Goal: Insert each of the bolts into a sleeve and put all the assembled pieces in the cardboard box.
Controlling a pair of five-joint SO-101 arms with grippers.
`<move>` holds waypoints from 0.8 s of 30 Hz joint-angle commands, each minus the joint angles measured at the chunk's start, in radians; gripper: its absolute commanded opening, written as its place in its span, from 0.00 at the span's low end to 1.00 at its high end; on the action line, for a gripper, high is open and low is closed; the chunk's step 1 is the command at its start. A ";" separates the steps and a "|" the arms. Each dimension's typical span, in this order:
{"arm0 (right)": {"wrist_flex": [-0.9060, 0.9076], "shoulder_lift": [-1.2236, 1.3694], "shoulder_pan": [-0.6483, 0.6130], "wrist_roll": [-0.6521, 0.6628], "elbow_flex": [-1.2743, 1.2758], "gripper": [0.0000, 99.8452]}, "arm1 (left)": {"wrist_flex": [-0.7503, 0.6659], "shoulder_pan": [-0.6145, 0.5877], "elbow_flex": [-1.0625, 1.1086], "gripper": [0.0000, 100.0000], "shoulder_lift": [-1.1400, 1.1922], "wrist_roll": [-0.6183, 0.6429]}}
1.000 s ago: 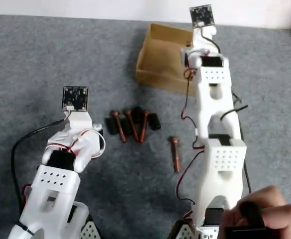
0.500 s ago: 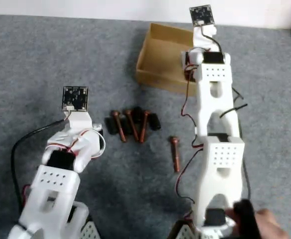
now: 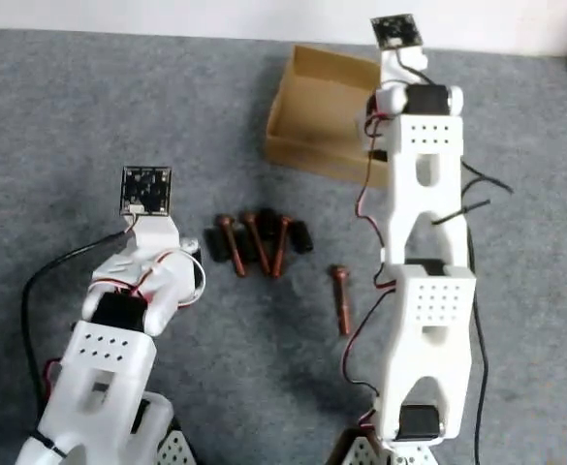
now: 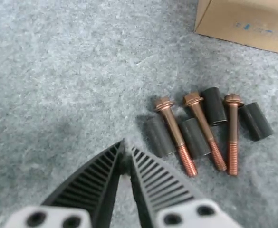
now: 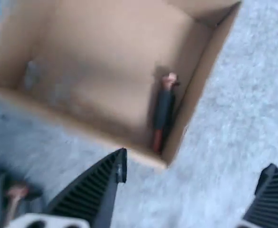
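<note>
At the upper right of the high view, by the right edge of the cardboard box, the right tool hung with its fingers spread wide and nothing between them. Inside the box, close against one side wall, lay one assembled piece, a bolt pushed through a dark sleeve. At the left of the high view the left tool was clenched on nothing, low over the grey worktop and near the loose parts. These parts lay in the middle of that frame: three copper bolts side by side among four black sleeves, touching one another, none of them joined. A fourth bolt lay alone to the lower right of the group, near the right arm. By my judgement one piece of five was finished and delivered. Four bolts were not yet inserted into sleeves and not yet carried to the box, so the task was at its early part.
</note>
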 commanded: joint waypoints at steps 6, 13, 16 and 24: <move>0.196 -0.091 -0.067 -0.173 -0.219 0.38 | -0.040 0.008 -0.013 0.01 0.002 -0.009; 0.196 -0.363 -0.122 -0.178 0.117 0.38 | -0.040 0.007 -0.013 0.01 0.002 -0.011; 0.194 -0.522 -0.137 -0.178 0.306 0.38 | -0.040 0.005 -0.013 0.01 0.002 -0.011; 0.162 -0.954 -0.139 -0.170 0.892 0.38 | -0.038 0.005 -0.013 0.01 -0.001 -0.011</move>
